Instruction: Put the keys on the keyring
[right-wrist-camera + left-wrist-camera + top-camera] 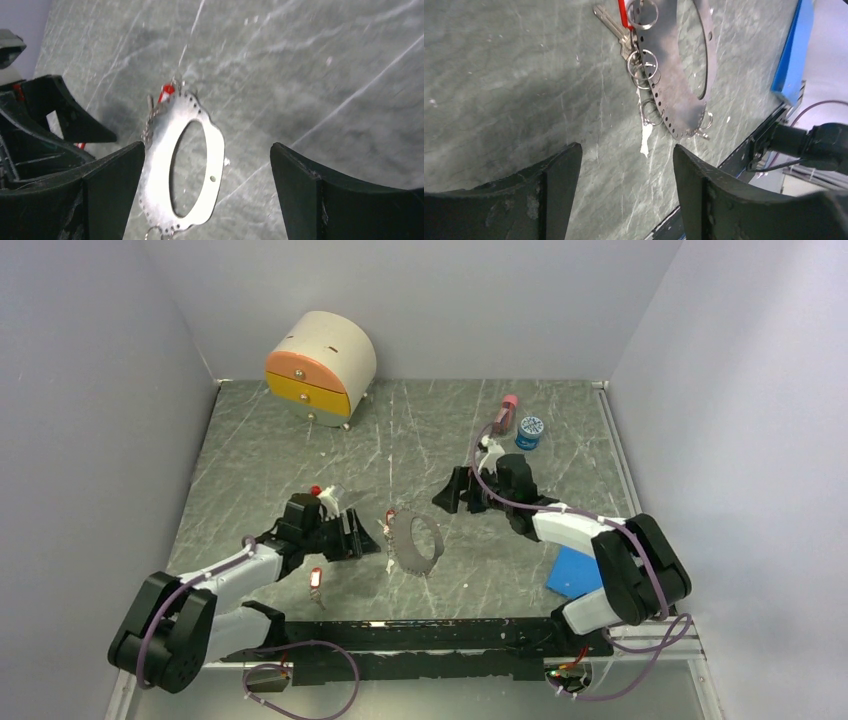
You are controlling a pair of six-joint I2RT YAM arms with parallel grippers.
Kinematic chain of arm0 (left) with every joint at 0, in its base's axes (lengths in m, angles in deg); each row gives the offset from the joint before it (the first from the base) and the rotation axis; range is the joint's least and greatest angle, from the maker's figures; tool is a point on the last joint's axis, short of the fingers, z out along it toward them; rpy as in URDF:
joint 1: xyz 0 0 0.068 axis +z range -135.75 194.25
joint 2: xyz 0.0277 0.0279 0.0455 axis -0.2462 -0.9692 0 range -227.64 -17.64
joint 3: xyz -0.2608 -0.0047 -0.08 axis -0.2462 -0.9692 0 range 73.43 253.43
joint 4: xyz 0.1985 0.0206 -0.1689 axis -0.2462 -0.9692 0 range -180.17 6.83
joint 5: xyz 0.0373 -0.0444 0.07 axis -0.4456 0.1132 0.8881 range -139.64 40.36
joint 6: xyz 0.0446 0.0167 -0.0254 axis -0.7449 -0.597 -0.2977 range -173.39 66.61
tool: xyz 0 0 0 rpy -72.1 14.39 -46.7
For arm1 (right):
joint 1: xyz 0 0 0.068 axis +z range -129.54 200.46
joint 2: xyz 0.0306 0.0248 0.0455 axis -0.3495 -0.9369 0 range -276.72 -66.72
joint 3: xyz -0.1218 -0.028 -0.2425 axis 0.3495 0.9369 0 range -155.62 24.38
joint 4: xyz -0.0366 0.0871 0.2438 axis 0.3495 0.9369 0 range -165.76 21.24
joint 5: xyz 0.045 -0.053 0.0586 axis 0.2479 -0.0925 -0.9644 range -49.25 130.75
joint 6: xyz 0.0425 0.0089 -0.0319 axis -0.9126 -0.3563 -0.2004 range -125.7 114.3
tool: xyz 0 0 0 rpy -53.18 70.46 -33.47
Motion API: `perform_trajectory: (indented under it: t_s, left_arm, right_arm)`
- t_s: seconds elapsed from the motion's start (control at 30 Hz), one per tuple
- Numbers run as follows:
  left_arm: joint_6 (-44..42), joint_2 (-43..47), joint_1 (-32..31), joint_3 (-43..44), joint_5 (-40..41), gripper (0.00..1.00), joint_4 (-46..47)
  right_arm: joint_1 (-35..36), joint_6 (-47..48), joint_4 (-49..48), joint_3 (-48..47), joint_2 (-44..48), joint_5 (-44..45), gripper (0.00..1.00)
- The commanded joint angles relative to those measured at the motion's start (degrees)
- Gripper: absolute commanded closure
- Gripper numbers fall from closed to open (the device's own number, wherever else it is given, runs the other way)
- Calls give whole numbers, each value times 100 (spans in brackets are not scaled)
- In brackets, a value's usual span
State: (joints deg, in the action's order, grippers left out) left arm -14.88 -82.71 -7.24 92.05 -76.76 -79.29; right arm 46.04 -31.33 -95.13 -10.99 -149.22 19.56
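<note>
The keyring (403,548) is a flat metal hoop with small holes and split rings along its edge, lying on the table between both arms. A key with a red tag (389,517) lies at its left edge, and also shows in the left wrist view (623,14) and the right wrist view (166,92). Another red-tagged key (316,581) lies loose nearer the left arm. My left gripper (368,538) is open just left of the keyring (669,75), nothing between its jaws (626,150). My right gripper (450,496) is open and empty (207,147), up and to the right of the keyring (215,150).
A round-topped drawer box (320,365) stands at the back left. A pink bottle (507,412) and a blue-lidded jar (530,432) stand at the back right. A blue flat square (575,572) lies by the right arm's base.
</note>
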Motion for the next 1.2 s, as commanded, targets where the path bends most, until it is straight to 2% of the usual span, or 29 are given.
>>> perform_trajectory:
  t_s: [0.0, 0.13, 0.27, 0.43, 0.5, 0.63, 0.77, 0.83, 1.03, 1.17]
  left_arm:
    - [-441, -348, -355, 403, 131, 31, -3]
    - [-966, -725, -1032, 874, 779, 33, -455]
    - [-1511, -896, -1747, 1476, 1571, 34, -1145]
    - [-1839, -551, -1970, 1684, 2297, 32, -1290]
    - [-2002, -323, -1967, 1624, 2486, 31, -1234]
    - [-2853, 96, -1968, 1328, 2047, 31, -790]
    - [-3621, 428, -1974, 849, 943, 32, -116]
    - [-3935, 561, -1973, 611, 651, 32, 215]
    - [-4505, 969, -1977, -166, 607, 32, 1506]
    - [-4790, 1181, -1974, -349, 628, 32, 1802]
  right_arm:
    - [51, -897, 49, 347, -230, -566, 1]
    - [70, -1340, -398, 804, -370, -947, 2]
    - [70, -1307, -341, 980, -159, -948, 2]
    - [77, -928, 74, 768, -166, -911, 3]
    - [139, -749, 287, 608, -266, -807, 8]
    - [435, -316, 977, 111, -369, -402, 17]
    - [912, 88, 1411, -477, -492, -156, 23]
    - [1081, 186, 1566, -791, -634, -150, 26]
    - [1175, 25, 1361, -1188, -1361, -524, 28]
    - [1175, -100, 1392, -1180, -1706, -673, 30]
